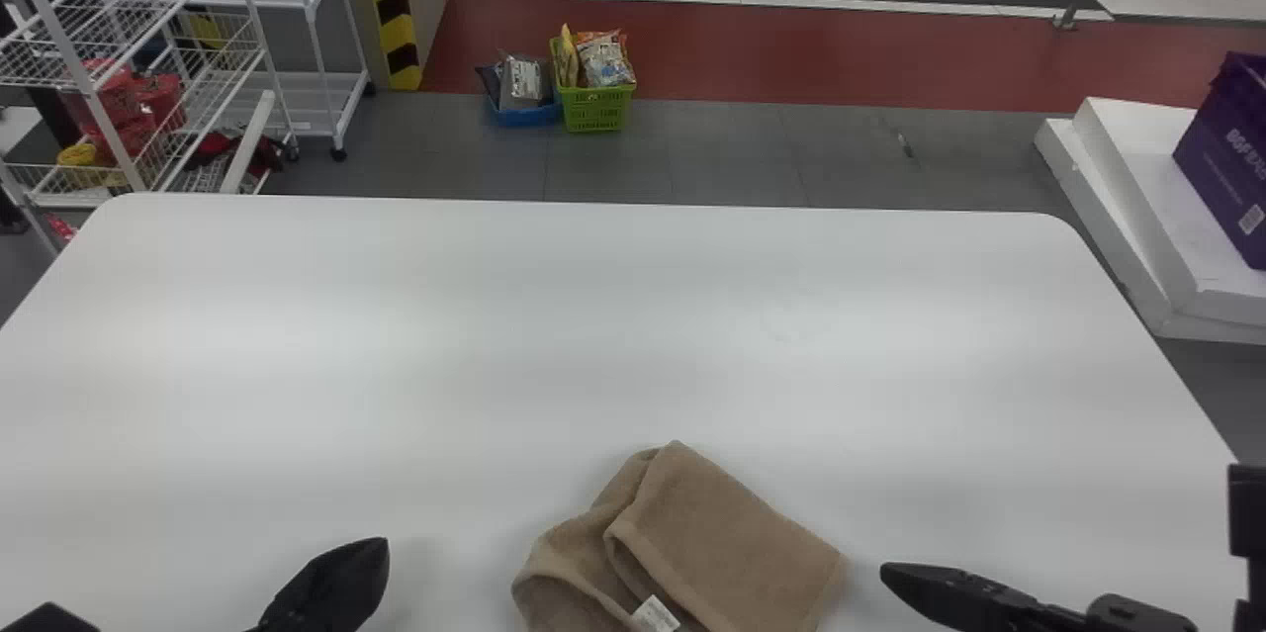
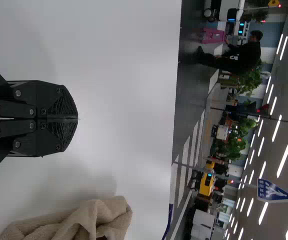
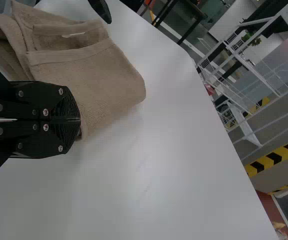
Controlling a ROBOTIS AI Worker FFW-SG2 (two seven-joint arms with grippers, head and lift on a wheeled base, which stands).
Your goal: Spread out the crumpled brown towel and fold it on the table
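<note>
Between your clenched left tool [image 1: 368,555] and clenched right tool [image 1: 898,575], the brown towel [image 1: 727,543], rumpled and partly doubled over, on your white tabletop [image 1: 633,335]

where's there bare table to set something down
The white, round-cornered table is bare between its far edge and the rumpled brown cloth towel. A smaller bare gap lies between towel and black left end effector. Crowded: the near side, where the black right end effector sits close beside the towel.
</note>
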